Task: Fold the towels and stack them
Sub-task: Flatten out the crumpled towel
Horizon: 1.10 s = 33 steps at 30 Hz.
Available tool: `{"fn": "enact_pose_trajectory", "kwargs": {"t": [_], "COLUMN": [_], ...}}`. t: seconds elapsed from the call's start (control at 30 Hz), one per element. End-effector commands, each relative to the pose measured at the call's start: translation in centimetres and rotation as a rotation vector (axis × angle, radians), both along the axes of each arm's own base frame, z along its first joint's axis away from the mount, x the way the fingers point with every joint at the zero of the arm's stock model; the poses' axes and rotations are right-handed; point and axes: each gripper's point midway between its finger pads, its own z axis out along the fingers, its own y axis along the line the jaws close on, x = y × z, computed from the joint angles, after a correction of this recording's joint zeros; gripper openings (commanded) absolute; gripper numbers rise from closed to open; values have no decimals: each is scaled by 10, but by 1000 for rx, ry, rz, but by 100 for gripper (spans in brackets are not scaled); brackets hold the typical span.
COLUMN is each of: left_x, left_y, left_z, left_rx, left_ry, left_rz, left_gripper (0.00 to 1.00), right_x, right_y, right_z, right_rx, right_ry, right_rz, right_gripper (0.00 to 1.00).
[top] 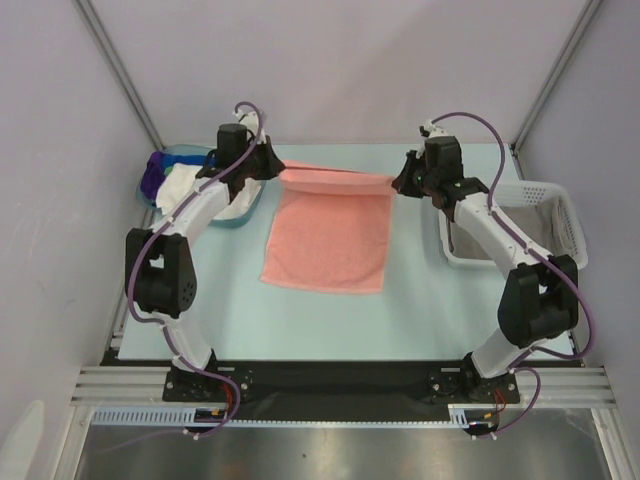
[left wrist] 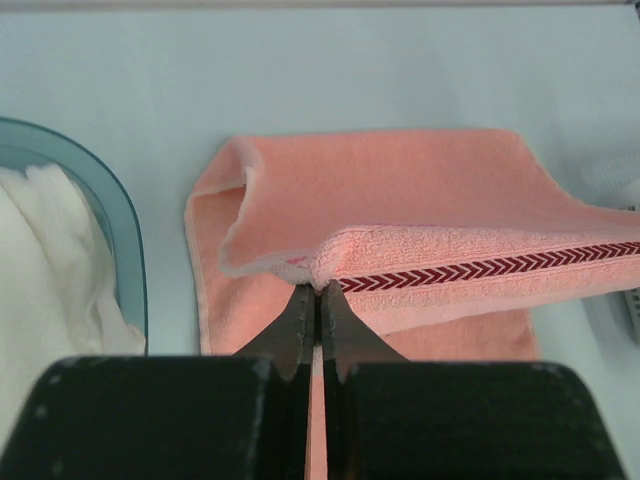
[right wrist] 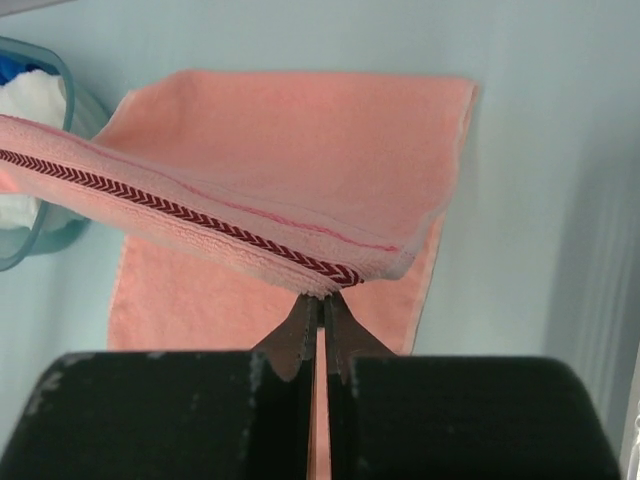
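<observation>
Salmon-pink terry towel (top: 325,245) lies near the centre of the bench (top: 300,330), with one hem raised clear of the surface. The left jaws are pressed together on the left corner of that hem. The right jaws are pinched on the right corner in the same way.

The held hem, which carries a dark red chevron band (left wrist: 480,270), runs left to right between the two arms and is drawn nearly straight. This is the axis on which the coming move turns. The rest of the towel lies flat below it: in the overhead view it spreads toward the near edge, and both wrist views show flat cloth beyond the hem too.

Neither arm is nearer, as each holds one corner. The fold probably requires both to travel together, keeping the hem level and parallel.

Clearances:
- Left: the blue tub (top: 185,150), holding a white towel (top: 185,185), stands just beside the left jaws.
- Right: the white mesh basket (top: 560,215) stands near.
- Near side: bare bench.
</observation>
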Motion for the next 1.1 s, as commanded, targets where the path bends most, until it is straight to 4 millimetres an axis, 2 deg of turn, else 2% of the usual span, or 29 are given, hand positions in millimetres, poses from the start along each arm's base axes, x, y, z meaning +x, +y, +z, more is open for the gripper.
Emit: {"fn": "enact_pose_trajectory", "kwargs": {"t": [0.0,0.07,0.17,0.3,0.33,0.37,0.4,0.43,0.47,0.5,0.53,0.57,0.6,0.63,0.67,0.77,0.8,0.83,0.9,0.93,1.0,1.07], "left_x": [-15,-25,-34,-22,-9,2,11,26,41,52,64,73,83,88,91,93,89,85,79,68,62,52], "left_y": [4,7,11,12,11,10,9,8,6,8,7,7,8,7,6,2,2,2,3,5,5,7], "left_z": [12,2,-1,14,37,32,36,66,57,66,103,109,106,125,128,115,116,91,79,60,47,32], "left_rx": [20,48,73,99,97,108,124,117,129,129,112,116,112,97,90,82,79,86,80,85,75,76], "left_ry": [-1,29,39,23,-28,-22,-42,-112,-107,-132,-220,-245,-247,-289,-294,-259,-257,-204,-192,-151,-136,-100], "left_rz": [21,33,32,34,38,35,30,36,32,38,41,47,51,46,37,14,14,9,13,10,12,13], "left_gripper": [0,0,0,1,0,0,0,0,0,0,0,0,0,0,0,0,0,0,1,0,1,1], "right_x": [-20,-29,-39,-28,-17,-9,1,10,26,39,48,63,68,71,74,73,70,68,60,58,54,48], "right_y": [-3,3,5,2,4,4,0,1,4,2,1,3,4,6,8,12,12,12,12,11,10,7], "right_z": [-1,-6,-16,-8,7,15,26,35,51,59,66,79,80,85,83,76,66,60,44,38,35,21], "right_rx": [37,59,62,67,75,79,85,93,106,114,119,127,126,129,124,94,88,88,85,80,82,73], "right_ry": [21,38,55,48,16,-6,-35,-57,-101,-131,-147,-178,-176,-178,-170,-149,-127,-112,-81,-71,-68,-43], "right_rz": [-10,11,14,3,4,2,-8,-6,-5,-18,-30,-31,-33,-31,-28,-26,-25,-22,-16,-16,-16,-18], "right_gripper": [0,0,0,0,0,0,0,0,0,0,0,0,0,0,0,0,0,0,0,0,0,0]}}
